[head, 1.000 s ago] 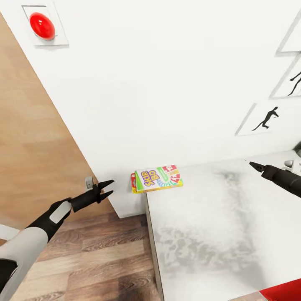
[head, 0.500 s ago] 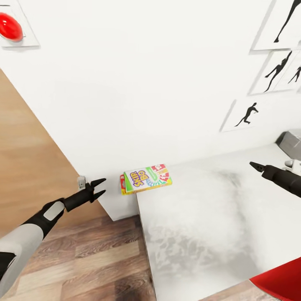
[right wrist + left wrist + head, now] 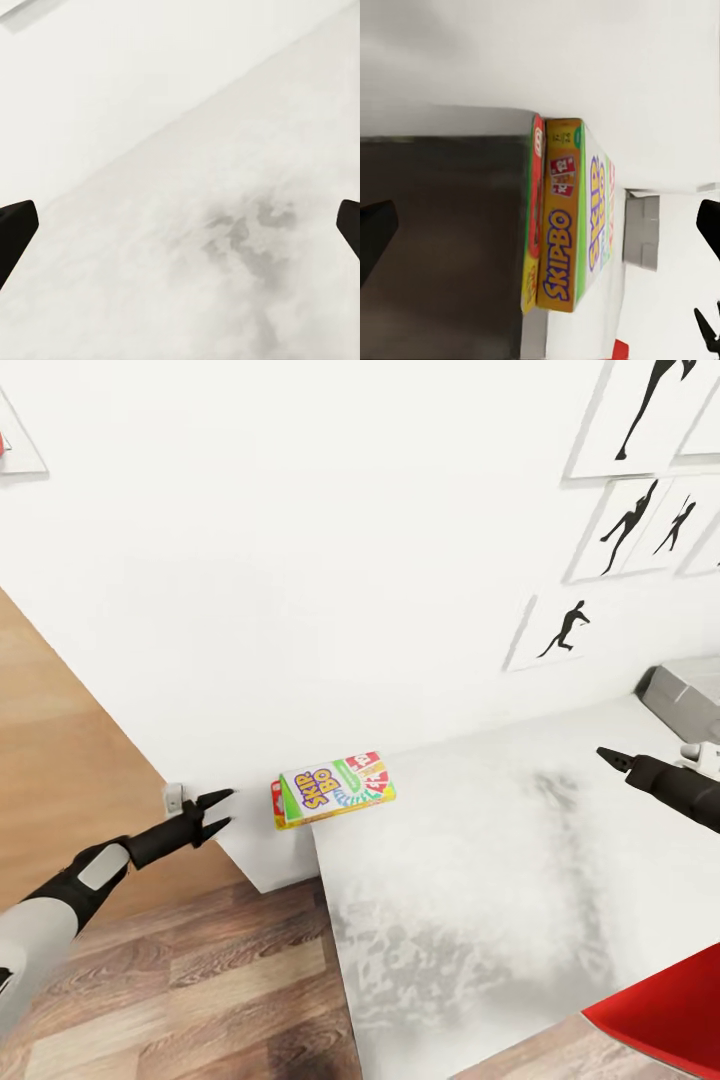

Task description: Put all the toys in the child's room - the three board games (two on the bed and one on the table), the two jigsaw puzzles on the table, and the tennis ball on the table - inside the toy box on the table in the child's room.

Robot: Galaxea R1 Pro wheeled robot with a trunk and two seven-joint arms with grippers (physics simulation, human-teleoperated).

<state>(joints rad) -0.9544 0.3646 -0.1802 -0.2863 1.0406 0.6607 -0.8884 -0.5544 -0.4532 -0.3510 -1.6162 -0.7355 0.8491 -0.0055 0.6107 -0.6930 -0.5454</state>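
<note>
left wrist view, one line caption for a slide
SKIP BO box stacked on a second flat box at the bed edge.

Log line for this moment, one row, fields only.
phase: approach | left gripper: open, empty, beside SKIP BO box | box: on bed corner, atop another box | right gripper: over bed, empty

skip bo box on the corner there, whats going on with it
Nothing is holding it yet. The SKIP BO box lies flat at the far corner of the bed, against the wall, on top of another flat red and yellow box. The left gripper hovers open off the bed's edge, level with the boxes and pointing at them, with a gap between. The right gripper hangs empty above the bed's far side.
</note>
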